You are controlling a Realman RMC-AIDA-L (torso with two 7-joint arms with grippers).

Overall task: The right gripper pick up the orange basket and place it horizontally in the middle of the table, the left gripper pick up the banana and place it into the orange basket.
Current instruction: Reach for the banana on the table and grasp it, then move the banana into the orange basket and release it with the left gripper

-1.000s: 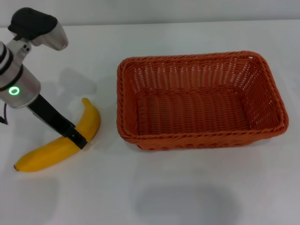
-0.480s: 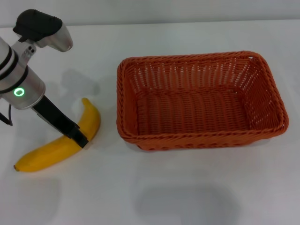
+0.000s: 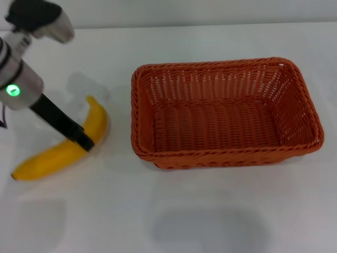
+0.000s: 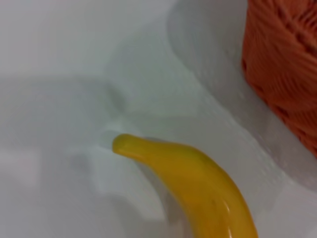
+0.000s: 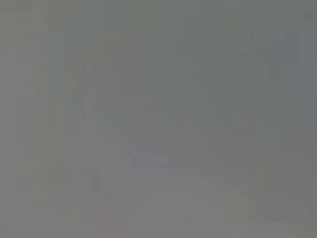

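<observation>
Table [image 3: 210, 31] is white, smooth and flat. Woven orange basket [image 3: 226, 113] sits in its middle, long side across. Beside it, the left end effector [image 3: 84, 141] pinches the curved yellow banana [image 3: 63, 150].

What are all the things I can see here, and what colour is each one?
banana: one, yellow, on the table's left side, gripped at its middle.
orange basket: one, burnt orange, lying crosswise in the middle of the table, nothing in it.
table: one, white, under everything.
left gripper: one, black finger on a silver wrist with a green light, shut on the banana.
right gripper: not seen in any view.
</observation>
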